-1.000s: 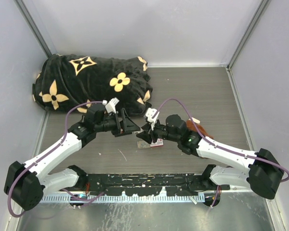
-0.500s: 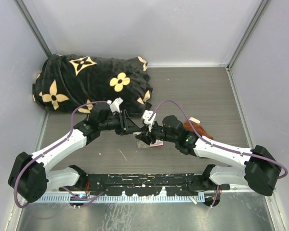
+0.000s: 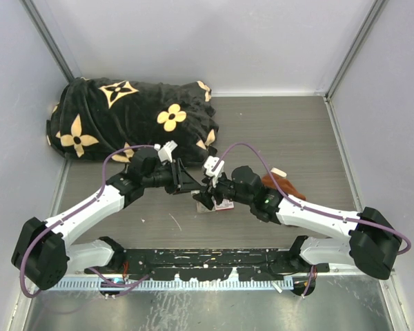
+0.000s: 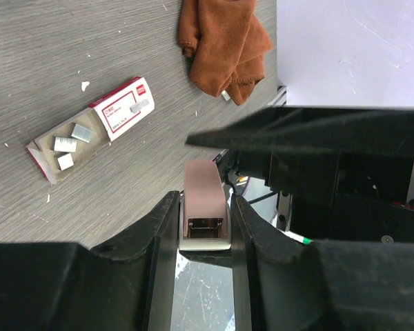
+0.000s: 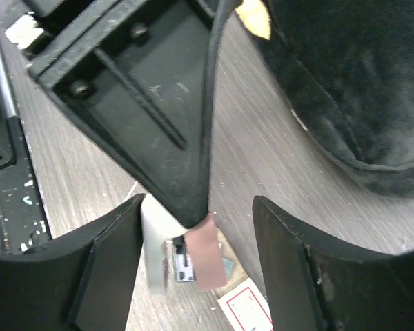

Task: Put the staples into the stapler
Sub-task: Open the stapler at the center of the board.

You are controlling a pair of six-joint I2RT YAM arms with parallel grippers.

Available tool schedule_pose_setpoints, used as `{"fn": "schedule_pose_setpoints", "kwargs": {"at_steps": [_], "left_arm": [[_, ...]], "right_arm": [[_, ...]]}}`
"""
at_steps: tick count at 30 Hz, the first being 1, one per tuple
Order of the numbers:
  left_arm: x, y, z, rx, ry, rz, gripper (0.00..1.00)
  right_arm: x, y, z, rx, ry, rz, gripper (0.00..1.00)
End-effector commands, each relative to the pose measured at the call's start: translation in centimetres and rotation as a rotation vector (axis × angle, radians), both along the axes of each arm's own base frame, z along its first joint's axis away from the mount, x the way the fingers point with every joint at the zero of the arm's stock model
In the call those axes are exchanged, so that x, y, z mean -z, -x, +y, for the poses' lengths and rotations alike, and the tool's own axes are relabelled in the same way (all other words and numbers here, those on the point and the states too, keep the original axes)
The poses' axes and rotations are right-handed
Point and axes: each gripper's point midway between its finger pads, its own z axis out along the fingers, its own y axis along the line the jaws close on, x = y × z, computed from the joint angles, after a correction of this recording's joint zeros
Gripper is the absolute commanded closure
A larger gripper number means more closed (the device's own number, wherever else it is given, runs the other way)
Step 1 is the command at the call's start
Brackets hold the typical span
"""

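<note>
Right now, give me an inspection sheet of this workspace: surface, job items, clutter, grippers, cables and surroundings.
Surface: grey wood-grain table, small white specks near the box.
Job's things: pink mini stapler in the left gripper; staple box on the table, tray slid out, staple strips in it.
Clutter: rust-brown cloth; black flower-print blanket at the far left.
Grippers: left gripper shut on the stapler; right gripper open, fingers spread around the stapler's end.
Cables: purple cable looping over each arm.
Surroundings: plain grey walls.

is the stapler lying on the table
No, the stapler is clamped in the left end effector, raised above the wood surface.
</note>
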Motion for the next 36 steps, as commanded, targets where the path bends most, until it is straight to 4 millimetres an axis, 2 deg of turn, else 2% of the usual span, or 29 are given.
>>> {"fn": "schedule_pose_setpoints", "kwargs": {"at_steps": [1, 2, 8, 11, 15, 18, 21, 24, 29, 36], "left_arm": [[-2.0, -0.5, 0.2, -0.026, 0.02, -0.09, 1.0], [-2.0, -0.8, 0.5, -0.049, 0.014, -0.101, 1.0], [-2.1, -1.8, 1.3, -0.061, -0.007, -0.204, 1.0], [-2.9, -1.5, 1.4, -0.006, 0.008, -0.303, 1.0], [-5.5, -0.4, 1.3, 0.07, 0.066, -0.465, 1.0], [-7.9, 0.1, 1.5, 0.061, 0.13, -0.582, 1.0], [-10.1, 0.2, 1.8, 0.026, 0.192, -0.66, 1.0], [-11.6, 0.3, 2.0, -0.002, 0.25, -0.696, 1.0], [-14.2, 1.0, 2.1, -0.021, 0.349, -0.743, 1.0], [-16.2, 1.6, 3.0, -0.066, 0.397, -0.788, 1.0]], "right_arm": [[-3.5, -1.3, 0.1, 0.068, -0.1, -0.04, 0.26], [-3.8, -1.1, 0.0, 0.066, -0.112, -0.035, 0.17], [-5.7, -0.3, -0.9, 0.076, -0.202, 0.015, 0.0], [-6.6, -0.1, -2.0, 0.02, -0.273, 0.112, 0.0], [-7.6, 0.1, -3.8, -0.064, -0.363, 0.276, 0.0], [-8.1, 0.8, -4.5, -0.113, -0.414, 0.336, 0.0], [-8.7, 2.1, -4.5, -0.173, -0.46, 0.363, 0.0], [-10.2, 3.1, -4.5, -0.222, -0.543, 0.368, 0.0], [-12.0, 3.5, -4.8, -0.228, -0.684, 0.35, 0.0], [-13.0, 3.9, -3.5, -0.228, -0.768, 0.315, 0.05]]}}
